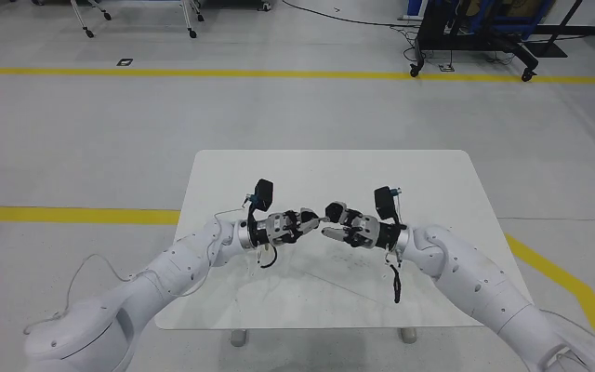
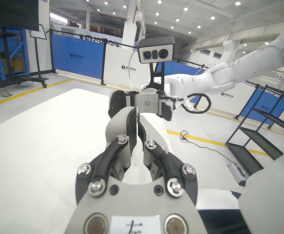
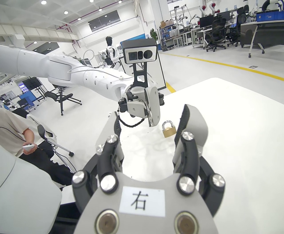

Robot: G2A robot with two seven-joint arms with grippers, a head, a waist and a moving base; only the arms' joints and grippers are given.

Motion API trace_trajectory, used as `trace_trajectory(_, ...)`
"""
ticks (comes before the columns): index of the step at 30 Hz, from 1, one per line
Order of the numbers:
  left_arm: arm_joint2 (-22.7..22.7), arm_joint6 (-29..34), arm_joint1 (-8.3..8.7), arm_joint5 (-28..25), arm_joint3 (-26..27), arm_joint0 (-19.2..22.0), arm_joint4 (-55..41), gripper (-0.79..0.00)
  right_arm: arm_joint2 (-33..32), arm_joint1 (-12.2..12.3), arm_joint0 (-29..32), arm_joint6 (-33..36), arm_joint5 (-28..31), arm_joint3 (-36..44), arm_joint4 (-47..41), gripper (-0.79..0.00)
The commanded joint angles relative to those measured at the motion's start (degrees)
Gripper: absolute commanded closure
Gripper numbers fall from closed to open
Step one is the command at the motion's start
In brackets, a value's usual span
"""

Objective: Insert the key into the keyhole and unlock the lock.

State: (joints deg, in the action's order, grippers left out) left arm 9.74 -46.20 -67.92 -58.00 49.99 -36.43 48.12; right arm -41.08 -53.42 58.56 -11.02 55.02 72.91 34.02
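Gaping empty, the right claw (image 3: 152,113) faces a hard, slick key (image 3: 169,130); grasp its flat body. Left claw (image 2: 136,113) is closed.

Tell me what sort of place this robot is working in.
Probably a robotics lab or industrial test hall: yellow floor lines, blue partition panels, and desks with monitors and office chairs beyond the white table.
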Motion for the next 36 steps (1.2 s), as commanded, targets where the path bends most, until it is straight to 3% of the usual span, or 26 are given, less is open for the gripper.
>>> trace_trajectory(1, 0.0, 0.02, -0.1, 0.0, -0.14, -0.03, 0.07, 0.0, -0.4, -0.05, 0.24, 0.99, 0.26, 0.05, -0.49, -0.105)
trace_trajectory(5, 0.0, -0.02, -0.25, 0.0, -0.25, 0.01, 0.18, 0.0, -0.96, -0.24, 0.5, 3.05, 1.13, 0.21, -1.25, 0.0)
trace_trajectory(13, 0.0, 0.72, -0.47, 0.0, -0.8, 0.09, -0.36, 0.0, -2.35, -0.67, 1.02, 5.06, 2.9, 0.1, -2.17, 0.0)
trace_trajectory(14, 0.0, 0.93, -0.48, 0.0, -0.92, 0.12, -0.55, -0.289, -2.6, -0.71, 1.13, 5.14, 2.96, 0.04, -2.2, 0.0)
trace_trajectory(15, 0.0, 1.11, -0.45, 0.0, -1.24, 0.2, -0.75, -0.785, -2.91, -0.74, 1.25, 5.12, 2.97, 0.05, -2.2, 0.0)
trace_trajectory(21, 0.4, 3.59, 1.38, 0.0, -6.99, 1.33, 0.63, -0.785, -7.25, -0.38, 3.32, 1.14, 1.75, -0.89, -2.0, 0.0)
trace_trajectory(23, 1.46, 6.44, 2.46, 3.02, -7.9, 0.91, 1.39, -0.785, -9.21, -0.08, 4.58, -0.86, 2.03, -1.21, -1.7, 0.0)
trace_trajectory(25, 2.76, 9.09, 4.07, 7.59, -6.75, -0.49, 1.85, -0.785, -11.14, 0.2, 5.75, -2.58, 2.05, -1.75, -1.42, 0.0)
trace_trajectory(28, 5.26, 12.82, 7.56, 14.35, -0.31, -3.84, 2.23, -0.785, -13.36, 0.43, 7.2, -4.4, 2.01, -2.03, -1.31, 0.0)
trace_trajectory(32, 10.22, 16.75, 14.19, 22.38, 14.91, -10.42, 4.5, -0.785, -15.3, 0.47, 8.41, -5.44, 2.5, -1.69, -0.85, 0.0)
trace_trajectory(36, 17.77, 22.77, 21.66, 31.45, 33.03, -19.51, 6.84, -0.785, -16.01, 0.21, 8.68, -4.63, 2.06, -1.14, -0.39, 0.0)
